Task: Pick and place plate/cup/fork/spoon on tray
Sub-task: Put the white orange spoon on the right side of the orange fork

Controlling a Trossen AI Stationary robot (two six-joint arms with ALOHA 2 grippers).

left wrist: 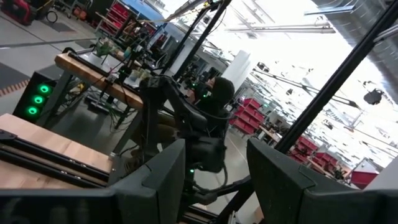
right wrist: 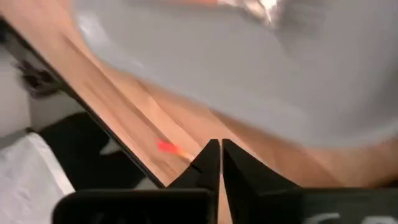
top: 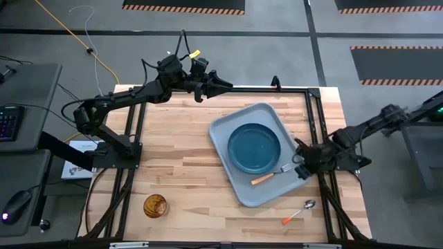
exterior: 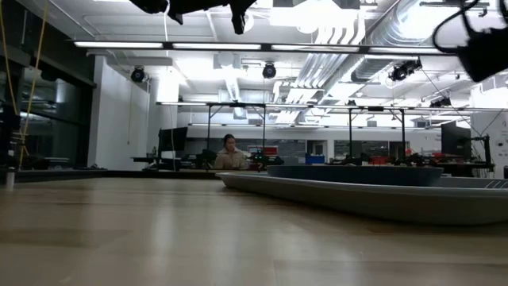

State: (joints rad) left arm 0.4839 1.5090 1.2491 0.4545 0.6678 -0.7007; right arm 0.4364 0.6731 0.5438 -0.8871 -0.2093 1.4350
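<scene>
The cup (top: 155, 206) and spoon (top: 298, 212) sit near the tabletop's (top: 187, 159) front edge. On the tray (top: 270, 191) lie the blue plate (top: 254, 148) and orange fork (top: 270, 174). The right gripper (top: 302, 170), shut and empty, hovers by the tray's edge. The left gripper (top: 223, 82) waits open at the far edge.

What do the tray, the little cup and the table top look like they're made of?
The tray looks like plastic: smooth, even pale grey-blue, with rounded moulded corners. The cup looks like wood, or a wood-look finish: brown grain with a glossy sheen, so possibly lacquered. The table looks like wood: pale joined strips with visible grain, matte.
</scene>
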